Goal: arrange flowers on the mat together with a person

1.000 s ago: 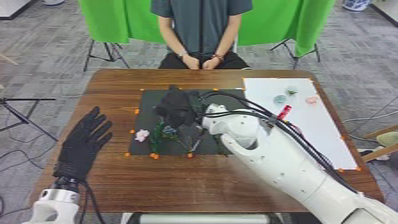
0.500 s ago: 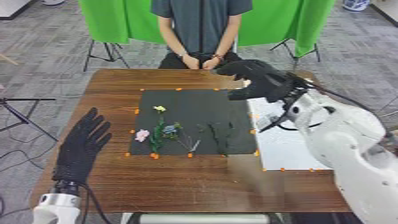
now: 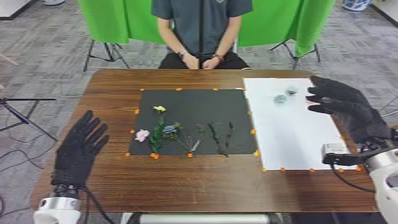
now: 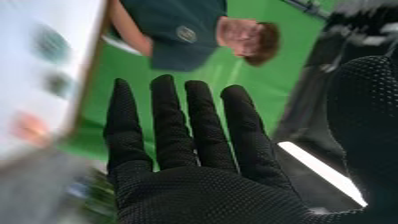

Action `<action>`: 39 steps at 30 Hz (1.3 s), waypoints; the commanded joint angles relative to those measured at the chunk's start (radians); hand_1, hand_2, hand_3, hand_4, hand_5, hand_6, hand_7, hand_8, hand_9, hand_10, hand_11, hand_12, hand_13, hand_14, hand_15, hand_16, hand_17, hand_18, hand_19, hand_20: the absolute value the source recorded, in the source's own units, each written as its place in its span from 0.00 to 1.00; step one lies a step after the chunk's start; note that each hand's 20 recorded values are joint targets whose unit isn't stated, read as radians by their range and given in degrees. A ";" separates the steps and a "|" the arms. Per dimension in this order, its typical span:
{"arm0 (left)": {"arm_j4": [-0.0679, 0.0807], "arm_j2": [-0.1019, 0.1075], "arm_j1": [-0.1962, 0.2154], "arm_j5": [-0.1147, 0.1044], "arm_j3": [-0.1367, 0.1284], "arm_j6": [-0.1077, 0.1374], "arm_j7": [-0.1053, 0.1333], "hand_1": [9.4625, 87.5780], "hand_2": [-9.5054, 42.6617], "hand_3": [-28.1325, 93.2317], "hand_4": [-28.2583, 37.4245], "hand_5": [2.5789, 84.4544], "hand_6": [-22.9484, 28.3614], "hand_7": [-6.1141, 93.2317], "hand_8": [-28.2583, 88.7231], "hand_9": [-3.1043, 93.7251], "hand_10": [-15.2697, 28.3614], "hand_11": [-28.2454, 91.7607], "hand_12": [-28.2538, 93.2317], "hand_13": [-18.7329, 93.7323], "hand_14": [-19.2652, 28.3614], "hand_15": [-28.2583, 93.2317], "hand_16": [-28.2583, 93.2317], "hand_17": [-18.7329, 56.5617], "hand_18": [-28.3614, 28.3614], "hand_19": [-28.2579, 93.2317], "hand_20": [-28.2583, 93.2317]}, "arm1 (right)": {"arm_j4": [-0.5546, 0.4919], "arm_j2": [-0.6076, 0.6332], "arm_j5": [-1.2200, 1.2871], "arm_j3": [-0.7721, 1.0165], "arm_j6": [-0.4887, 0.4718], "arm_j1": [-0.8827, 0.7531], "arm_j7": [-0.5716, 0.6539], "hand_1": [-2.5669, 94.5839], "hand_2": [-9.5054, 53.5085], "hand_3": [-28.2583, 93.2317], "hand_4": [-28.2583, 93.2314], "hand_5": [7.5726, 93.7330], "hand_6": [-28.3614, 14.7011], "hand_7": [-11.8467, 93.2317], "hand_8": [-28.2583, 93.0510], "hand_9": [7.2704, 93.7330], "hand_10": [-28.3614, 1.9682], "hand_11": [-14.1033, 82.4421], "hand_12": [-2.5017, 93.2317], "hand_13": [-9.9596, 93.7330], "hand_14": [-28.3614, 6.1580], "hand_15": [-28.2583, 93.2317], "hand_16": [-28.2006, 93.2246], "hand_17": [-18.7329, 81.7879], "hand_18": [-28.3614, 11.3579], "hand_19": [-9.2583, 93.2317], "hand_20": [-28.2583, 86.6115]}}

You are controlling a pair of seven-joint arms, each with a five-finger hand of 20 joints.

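The right hand (image 3: 352, 106) is open, its gloved fingers (image 4: 173, 130) straight and slightly apart, the thumb (image 4: 369, 110) standing clear of them. Beyond it, a white sheet (image 4: 22, 65) on the counter (image 4: 96, 50) bears two blurred greenish pieces (image 4: 51, 44) and, to their right, a blurred orange-pink one (image 4: 29, 128). Green cloth (image 4: 213, 72) hangs on the far side.

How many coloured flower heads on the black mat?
3: yellow one, farthest from the robot, left of centre; pink one near the left edge; blue one just right of the pink. Small ones may be hidden among the greenery.
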 commanded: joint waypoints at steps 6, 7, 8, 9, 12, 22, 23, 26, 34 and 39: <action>0.008 -0.017 -0.002 0.012 0.015 -0.018 -0.020 0.22 0.17 0.79 0.02 0.28 0.48 0.24 0.16 0.23 0.58 0.38 0.36 0.32 0.65 0.35 0.28 0.07 0.84 0.54 0.32 | 0.010 -0.022 0.208 0.031 -0.052 -0.078 0.035 0.25 0.07 0.94 0.05 0.31 0.55 0.23 0.17 0.33 0.49 0.26 0.27 0.41 0.44 0.40 0.48 0.27 0.17 0.55 0.50; 0.010 -0.016 -0.004 0.010 0.017 -0.018 -0.023 0.22 0.17 0.79 0.02 0.28 0.48 0.24 0.16 0.23 0.58 0.38 0.36 0.32 0.65 0.35 0.28 0.07 0.84 0.54 0.32 | 0.012 -0.022 0.210 0.028 -0.056 -0.073 0.042 0.25 0.07 0.94 0.05 0.31 0.55 0.23 0.17 0.33 0.48 0.26 0.27 0.41 0.44 0.40 0.47 0.27 0.17 0.55 0.50; 0.012 -0.015 -0.007 0.008 0.019 -0.017 -0.025 0.22 0.17 0.79 0.02 0.28 0.48 0.24 0.16 0.23 0.58 0.38 0.36 0.32 0.65 0.35 0.28 0.07 0.84 0.54 0.32 | 0.013 -0.026 0.208 0.027 -0.065 -0.071 0.044 0.25 0.07 0.94 0.05 0.31 0.55 0.24 0.17 0.33 0.48 0.26 0.27 0.41 0.44 0.40 0.47 0.27 0.17 0.56 0.50; 0.015 -0.013 -0.010 0.006 0.018 -0.020 -0.024 0.22 0.17 0.79 0.02 0.28 0.49 0.24 0.16 0.23 0.58 0.38 0.36 0.32 0.65 0.35 0.28 0.07 0.84 0.54 0.32 | 0.017 -0.025 0.205 0.021 -0.071 -0.062 0.045 0.25 0.07 0.95 0.05 0.31 0.55 0.24 0.17 0.34 0.48 0.26 0.27 0.41 0.44 0.40 0.47 0.27 0.17 0.56 0.50; 0.015 -0.008 -0.014 0.009 0.016 -0.023 -0.026 0.22 0.17 0.79 0.02 0.28 0.48 0.24 0.16 0.23 0.58 0.38 0.36 0.32 0.65 0.35 0.28 0.07 0.84 0.54 0.32 | 0.020 -0.027 0.167 0.019 -0.119 -0.047 0.054 0.28 0.08 0.97 0.06 0.31 0.55 0.24 0.16 0.33 0.49 0.27 0.26 0.41 0.45 0.41 0.46 0.27 0.17 0.56 0.49; 0.022 -0.007 -0.022 0.003 0.019 -0.036 -0.038 0.22 0.17 0.79 0.02 0.28 0.49 0.24 0.16 0.23 0.58 0.38 0.37 0.32 0.65 0.35 0.28 0.07 0.84 0.54 0.32 | 0.014 -0.031 0.142 0.029 -0.124 -0.052 0.060 0.31 0.06 0.97 0.05 0.32 0.56 0.26 0.16 0.34 0.51 0.28 0.26 0.41 0.47 0.41 0.46 0.28 0.18 0.55 0.49; 0.022 -0.006 -0.021 0.008 0.019 -0.037 -0.036 0.22 0.17 0.79 0.02 0.28 0.49 0.24 0.16 0.23 0.58 0.38 0.37 0.32 0.65 0.35 0.28 0.07 0.84 0.54 0.32 | 0.015 -0.030 0.134 0.027 -0.125 -0.051 0.058 0.32 0.05 0.97 0.05 0.32 0.56 0.26 0.16 0.34 0.51 0.28 0.26 0.41 0.48 0.41 0.46 0.28 0.19 0.55 0.49; 0.019 0.000 -0.016 0.014 0.019 -0.031 -0.028 0.22 0.17 0.79 0.02 0.28 0.49 0.24 0.16 0.23 0.58 0.38 0.37 0.32 0.65 0.35 0.28 0.07 0.84 0.54 0.32 | 0.017 -0.029 0.139 0.022 -0.121 -0.051 0.065 0.34 0.04 0.97 0.05 0.32 0.57 0.26 0.16 0.34 0.53 0.28 0.26 0.42 0.49 0.41 0.45 0.28 0.20 0.55 0.49; 0.020 0.004 -0.016 0.003 0.024 -0.033 -0.028 0.22 0.17 0.79 0.02 0.28 0.49 0.24 0.16 0.23 0.58 0.38 0.37 0.32 0.65 0.35 0.28 0.07 0.84 0.54 0.32 | 0.019 -0.030 0.135 0.009 -0.119 -0.042 0.064 0.34 0.04 0.97 0.05 0.32 0.57 0.28 0.15 0.34 0.53 0.29 0.26 0.42 0.50 0.42 0.45 0.28 0.20 0.56 0.48; 0.018 0.004 -0.011 0.005 0.018 -0.031 -0.030 0.22 0.17 0.79 0.02 0.28 0.49 0.24 0.16 0.23 0.58 0.38 0.37 0.32 0.65 0.35 0.28 0.07 0.84 0.54 0.32 | 0.020 -0.031 0.144 0.004 -0.111 -0.039 0.070 0.34 0.05 0.97 0.05 0.32 0.57 0.28 0.15 0.34 0.53 0.29 0.26 0.42 0.50 0.42 0.45 0.28 0.20 0.56 0.49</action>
